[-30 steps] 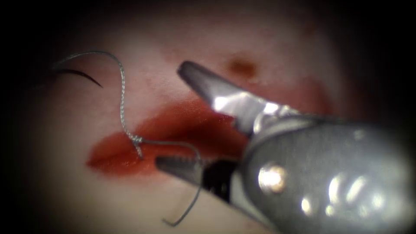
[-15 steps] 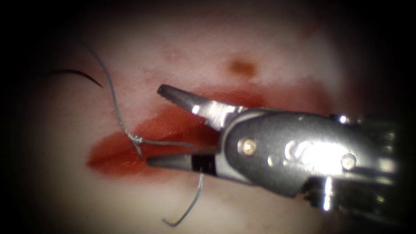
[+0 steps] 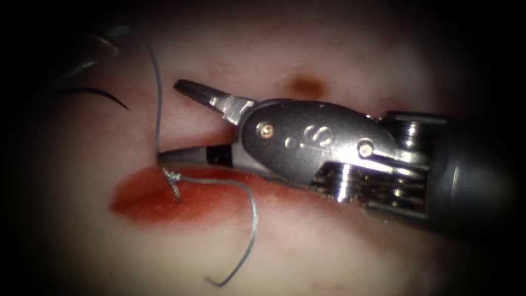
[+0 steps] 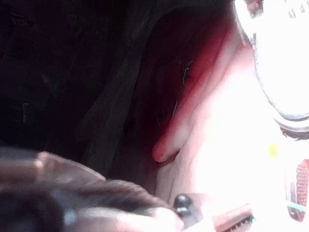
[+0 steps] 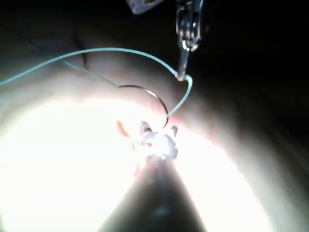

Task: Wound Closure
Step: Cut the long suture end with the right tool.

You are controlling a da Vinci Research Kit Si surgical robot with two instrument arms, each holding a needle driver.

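Since the earlier frames the right arm's tool (image 3: 170, 120) has slid leftward and up across the cut (image 3: 164, 197), so that its jaws, spread apart and grasping nothing, now open toward the thread (image 3: 158, 98) just above the knot (image 3: 173, 176); the lower jaw tip touches or nearly touches that rising strand, which has gone from slack and arched to nearly straight. One stitch is already tied: the knot sits over the left part of the cut, with a short curled tail of thread (image 3: 249, 230) lying on the tissue (image 3: 82, 230) below it. To the right of the knot the cut stays open and holds red fluid (image 3: 142, 200), so as I judge it most of the closure is still left. The needle (image 3: 101, 94) lies free on the tissue well to the upper left of the cut, not in the tissue and held by neither tool. The right wrist view adds what the endoscope view lacks: the other arm's tool (image 5: 183, 72) holds the thread pinched at its tip, where the strand bends sharply, and the needle's curve shows close by. The left wrist view gives the cut at a slant with the knot as a small dark mark.
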